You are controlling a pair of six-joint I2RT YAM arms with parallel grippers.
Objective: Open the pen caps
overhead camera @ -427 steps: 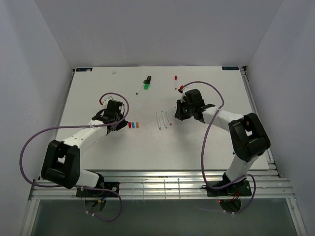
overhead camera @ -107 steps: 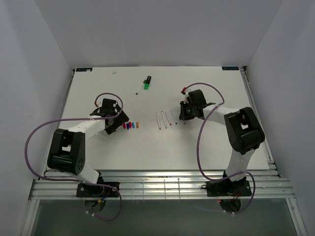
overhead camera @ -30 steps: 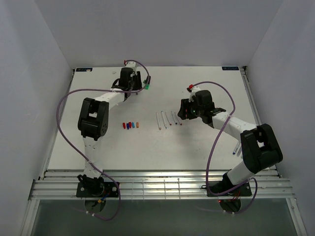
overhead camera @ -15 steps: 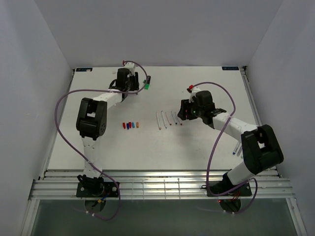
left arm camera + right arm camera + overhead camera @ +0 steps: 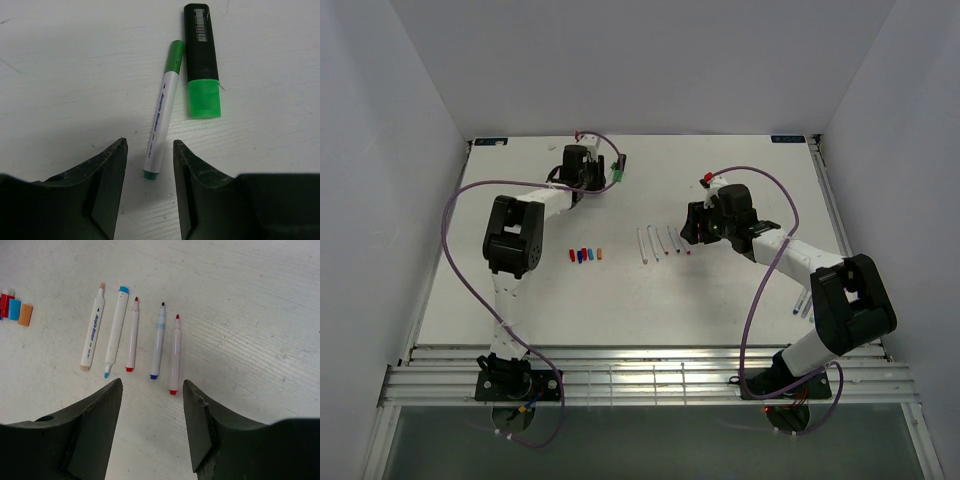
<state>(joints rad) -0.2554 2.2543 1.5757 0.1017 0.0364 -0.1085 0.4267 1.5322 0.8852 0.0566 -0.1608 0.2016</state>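
Right of the black marker [image 5: 200, 55], nearer, the right gripper [image 5: 152, 385] hangs open, empty. Just short of that marker the left gripper [image 5: 149, 150] gapes empty astride the green pen [image 5: 161, 112] — light, stiff, slick, apt to roll; best pinched mid-barrel — its cap [image 5: 175, 55] lies beside the marker.

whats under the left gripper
A white pen with a green cap lies on the table, its near end between the open fingers of the left gripper, a black marker beside it. Anything beneath the fingers is hidden.
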